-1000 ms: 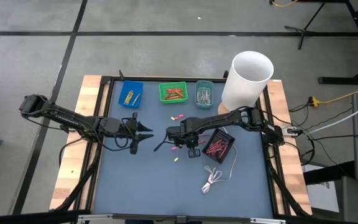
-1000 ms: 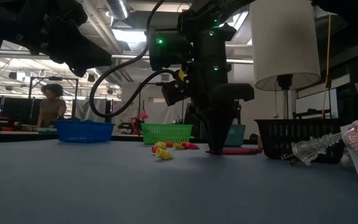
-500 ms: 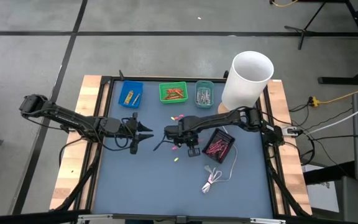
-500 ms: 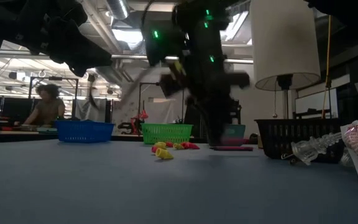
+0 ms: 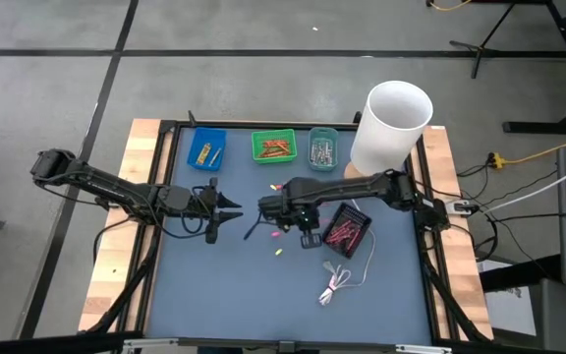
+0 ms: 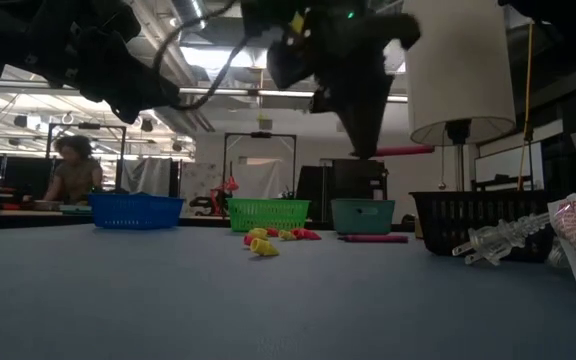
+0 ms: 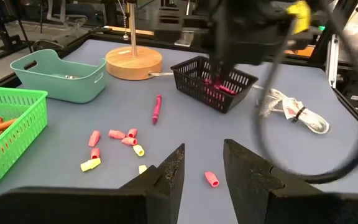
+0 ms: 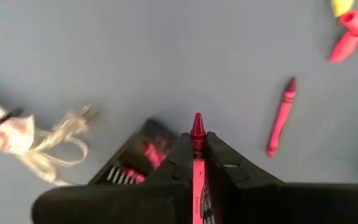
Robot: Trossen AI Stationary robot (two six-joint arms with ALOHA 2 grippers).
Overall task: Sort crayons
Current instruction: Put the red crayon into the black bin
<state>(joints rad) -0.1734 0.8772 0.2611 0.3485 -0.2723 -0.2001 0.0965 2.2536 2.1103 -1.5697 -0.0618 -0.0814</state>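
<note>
From above, the right arm is reaching across the grey table (image 5: 214, 285) from the right, its right gripper (image 5: 265, 208) hanging over the middle of the mat with the black basket (image 5: 347, 229) just beside its wrist. The left arm is stretching in from the left, and the left gripper (image 5: 234, 208) is pointing toward the right one, the two near but apart. Loose pencil-cap erasers (image 5: 279, 185) are lying between the grippers and the green tray (image 5: 273, 147); the blue tray (image 5: 205, 147), teal tray (image 5: 323, 147) and white lampshade (image 5: 391, 123) are lining the far edge. A white cable (image 5: 337, 283) is lying in front of the basket.

At table height, the right gripper is hanging well clear of the surface, fingers pointing down and pinching a pink crayon (image 6: 404, 151) that is sticking out level. Another pink crayon (image 6: 374, 238) is lying on the table by the basket, and yellow and pink erasers (image 6: 263, 243) are sitting near the green tray. A person (image 6: 76, 170) is sitting in the room behind.

From the left wrist, its fingers (image 7: 169, 174) are standing parted with nothing between them, well above the mat near scattered erasers (image 7: 120, 137).

From the right wrist, its fingers (image 8: 178, 158) are clamping a red-pink crayon (image 8: 197, 134), tip forward, above the basket; a second crayon (image 8: 281, 118) is lying on the mat.
</note>
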